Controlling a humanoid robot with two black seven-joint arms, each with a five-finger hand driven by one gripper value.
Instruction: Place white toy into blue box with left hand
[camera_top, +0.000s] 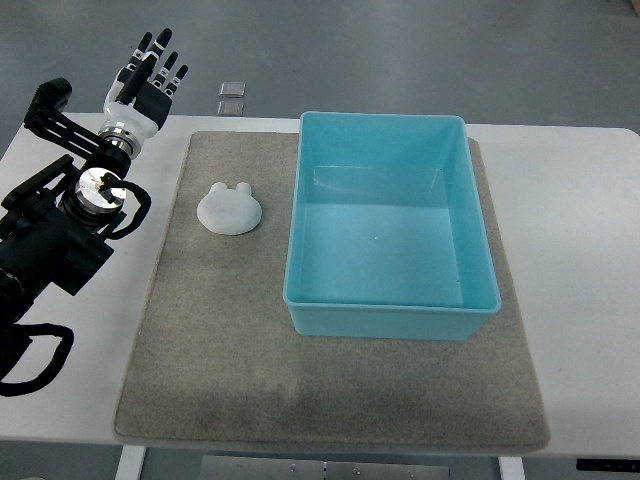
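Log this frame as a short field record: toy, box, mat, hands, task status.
white toy: lying on the mat, left of the box, apart from it
blue box: empty, open top, on the mat's right part
mat: grey, on a white table
left robot hand: fingers spread, holding nothing, beyond the table's far left corner, away from the toy
right robot hand: not in view
task status: toy not yet grasped

No text, label, brand, number or sign can be read anywhere in the top view.
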